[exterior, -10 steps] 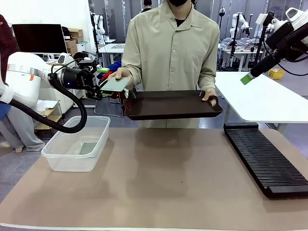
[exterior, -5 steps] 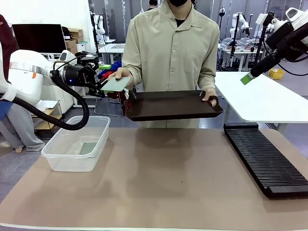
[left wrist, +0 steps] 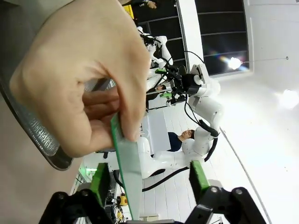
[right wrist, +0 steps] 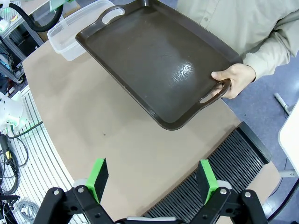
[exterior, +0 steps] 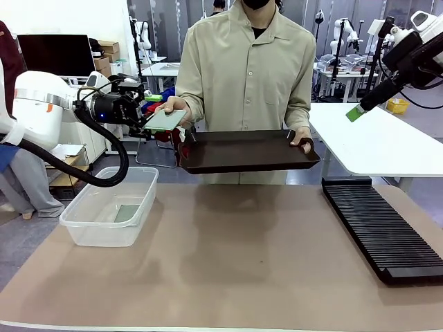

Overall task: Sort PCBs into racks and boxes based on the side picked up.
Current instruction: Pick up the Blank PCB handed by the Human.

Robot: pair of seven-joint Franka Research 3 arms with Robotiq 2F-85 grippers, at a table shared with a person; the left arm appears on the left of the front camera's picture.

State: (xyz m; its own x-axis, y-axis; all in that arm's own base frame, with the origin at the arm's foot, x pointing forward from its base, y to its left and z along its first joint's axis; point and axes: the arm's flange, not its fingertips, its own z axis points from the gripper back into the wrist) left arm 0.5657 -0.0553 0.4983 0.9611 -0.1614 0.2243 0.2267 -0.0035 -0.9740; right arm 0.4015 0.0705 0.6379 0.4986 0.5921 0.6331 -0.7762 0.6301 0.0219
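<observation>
Left gripper [left wrist: 149,172]: jaws wide apart, not clamped. In the left wrist view a PCB [left wrist: 128,172] sits edge-on between the green pads [left wrist: 100,179], closer to one pad, with a gap on both sides. No pad contact that I can see.

That PCB is pinched at its far end by the person's hand [left wrist: 79,79], thumb on one face and fingers on the other. From the front, the PCB [exterior: 165,119] is held roughly flat, just past the left end of the brown tray [exterior: 249,152] and a bit above its rim. The left gripper [exterior: 142,117] comes at it from the side away from the tray.

The person's other hand [exterior: 302,140] holds the tray by its right handle, up off the table [exterior: 228,277]. The tray surface looks bare in the right wrist view.

Right gripper [right wrist: 152,175]: jaws fully spread, nothing between them, touching nothing. It hangs high to the right of the tray, well apart from it, looking down on the tray [right wrist: 159,60] and the hand [right wrist: 231,79] on its handle.

Clear box [exterior: 104,221]: on the table below and left of the tray, with one PCB [exterior: 127,213] lying flat on its bottom.

Black slotted rack [exterior: 381,228]: on the table below and right of the tray. All its slots look empty.
</observation>
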